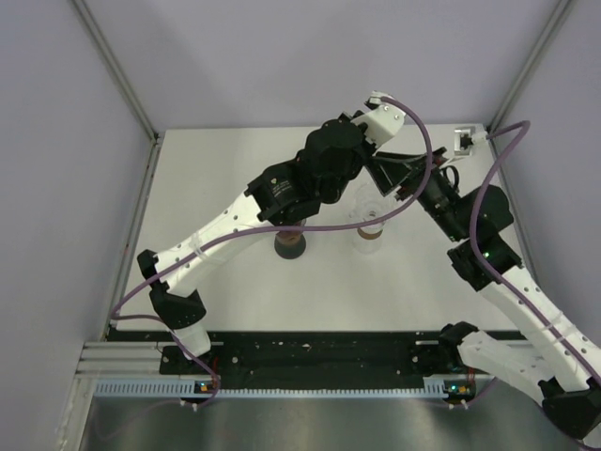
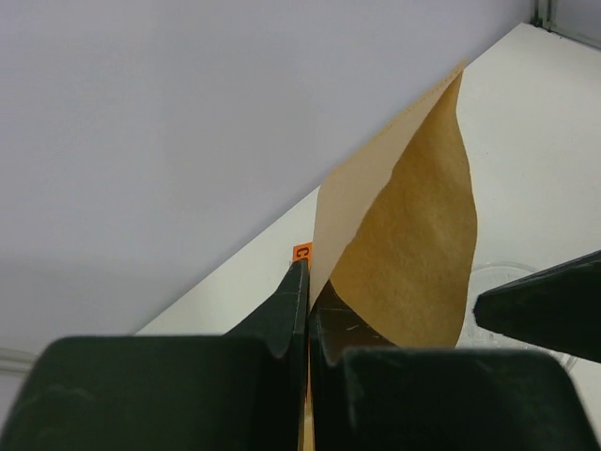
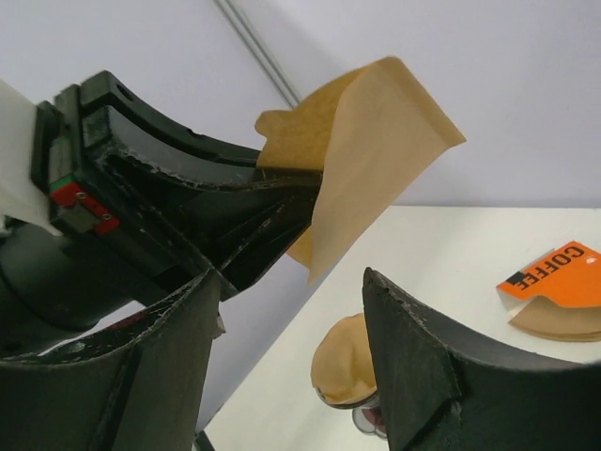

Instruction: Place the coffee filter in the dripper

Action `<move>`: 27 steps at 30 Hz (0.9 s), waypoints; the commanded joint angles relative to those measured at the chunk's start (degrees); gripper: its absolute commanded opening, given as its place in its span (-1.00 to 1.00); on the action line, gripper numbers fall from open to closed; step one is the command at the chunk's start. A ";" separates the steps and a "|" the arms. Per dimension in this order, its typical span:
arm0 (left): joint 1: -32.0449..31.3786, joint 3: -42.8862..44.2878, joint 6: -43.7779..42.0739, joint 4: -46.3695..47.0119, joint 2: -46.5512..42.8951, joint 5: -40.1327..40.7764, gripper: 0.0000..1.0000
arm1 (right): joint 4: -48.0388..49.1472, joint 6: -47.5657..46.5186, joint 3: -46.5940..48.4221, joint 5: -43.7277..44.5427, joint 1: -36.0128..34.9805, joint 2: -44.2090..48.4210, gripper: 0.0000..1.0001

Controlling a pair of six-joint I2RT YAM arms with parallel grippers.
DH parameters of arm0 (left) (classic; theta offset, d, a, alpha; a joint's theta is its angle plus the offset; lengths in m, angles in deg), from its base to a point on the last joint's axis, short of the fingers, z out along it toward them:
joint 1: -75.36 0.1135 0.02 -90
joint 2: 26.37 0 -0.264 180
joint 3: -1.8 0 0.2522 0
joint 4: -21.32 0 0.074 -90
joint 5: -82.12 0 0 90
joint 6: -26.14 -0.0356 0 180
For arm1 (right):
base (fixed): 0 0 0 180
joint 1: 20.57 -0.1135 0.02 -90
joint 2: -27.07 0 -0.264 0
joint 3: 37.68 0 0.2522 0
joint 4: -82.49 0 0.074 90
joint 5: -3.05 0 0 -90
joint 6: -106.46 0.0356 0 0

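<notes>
One paper filter [image 2: 413, 254] hangs clear of the worktop [image 1: 235, 287] and is not yet seated, so the task is judged about half done.

Left jaws: together, clamped on the filter's lower edge. In the left wrist view the filter fans up toward 1 o'clock with its mouth partly spread. The clear dripper [image 1: 368, 225] stands on the worktop at 4 o'clock of the filter and appears empty.

Right jaws: apart, gripping nothing, with the filter at 12 o'clock above their gap.

Remaining: spread the cone, lower it into the dripper, release.
</notes>
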 commanded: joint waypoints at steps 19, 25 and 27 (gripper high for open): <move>5.61 4.30 1.72 -0.36 -2.60 -1.52 -1.00 | -9.78 -9.21 5.28 24.58 -1.26 -5.97 -1.00; 6.06 4.21 3.92 -5.19 -2.95 -6.89 -1.00 | -7.05 -13.42 6.58 13.97 -0.90 -7.36 -1.00; 6.06 4.30 4.71 -6.16 -3.13 -7.94 -1.00 | -6.79 -14.66 7.72 9.84 -0.90 -8.51 -0.86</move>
